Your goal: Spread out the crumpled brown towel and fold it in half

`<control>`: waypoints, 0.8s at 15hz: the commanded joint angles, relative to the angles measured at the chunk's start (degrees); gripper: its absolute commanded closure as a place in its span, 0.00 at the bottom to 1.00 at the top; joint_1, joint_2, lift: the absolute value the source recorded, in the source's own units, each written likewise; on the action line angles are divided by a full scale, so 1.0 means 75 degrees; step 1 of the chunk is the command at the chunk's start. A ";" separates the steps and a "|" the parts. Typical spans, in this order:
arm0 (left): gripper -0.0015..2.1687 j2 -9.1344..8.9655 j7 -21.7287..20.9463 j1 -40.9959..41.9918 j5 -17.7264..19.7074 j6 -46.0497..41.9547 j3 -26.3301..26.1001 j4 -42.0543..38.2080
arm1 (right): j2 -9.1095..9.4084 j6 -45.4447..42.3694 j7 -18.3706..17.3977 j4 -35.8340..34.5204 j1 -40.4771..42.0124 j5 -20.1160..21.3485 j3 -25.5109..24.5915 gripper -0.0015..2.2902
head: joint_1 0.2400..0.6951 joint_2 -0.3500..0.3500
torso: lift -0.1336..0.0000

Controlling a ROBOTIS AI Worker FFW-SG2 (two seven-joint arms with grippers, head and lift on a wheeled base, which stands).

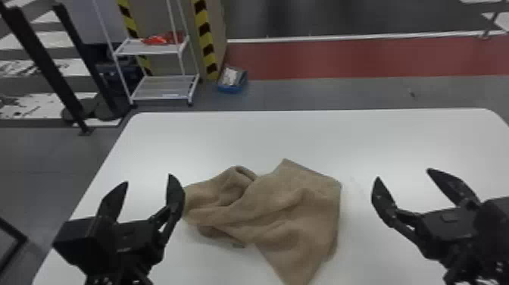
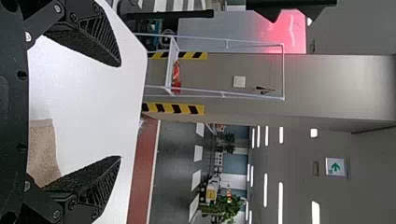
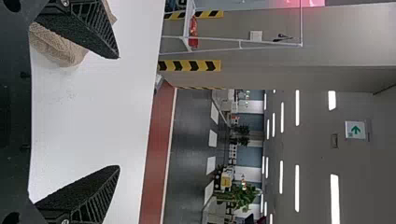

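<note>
Left claw: two flat black fingers spread wide, nothing between them; it hangs over the table's left side. In the head view its inner finger overlaps the edge of the towel's left end; whether they touch, I cannot tell.
Right claw: also wide open and empty, over the right side of the table, apart from the towel.
Brown cloth towel: crumpled in the middle of the table between the claws. Its left part is bunched into thick folds; its right part lies flatter, one corner pointing to the far edge, another towards the robot.
White table: smooth top with rounded far corners, under the towel.
White metal rack: on the grey floor beyond the table's far left corner, a red object on its upper shelf.
Striped yellow-and-black tape: upright, just right of the rack.
Blue open box: on the floor near the tape's foot.
Red floor band: runs across behind the table.
</note>
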 commanded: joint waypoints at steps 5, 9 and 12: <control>0.10 0.0024 -0.0012 0.0057 0.0000 0.0009 -0.0025 -0.0024 | 0.0007 0.0022 0.0000 0.0000 0.0024 0.0000 0.0012 0.01 | 1.00 0.66 | 0.07; 0.10 0.0024 -0.0023 0.0081 0.0000 0.0009 -0.0025 -0.0047 | 0.0007 0.0022 0.0000 0.0000 0.0082 0.0000 0.0047 0.01 | 1.00 0.66 | 0.07; 0.10 0.0035 -0.0023 0.0092 0.0000 0.0033 -0.0025 -0.0047 | 0.0007 0.0022 0.0000 0.0000 0.0094 0.0012 0.0047 0.01 | 1.00 0.66 | 0.07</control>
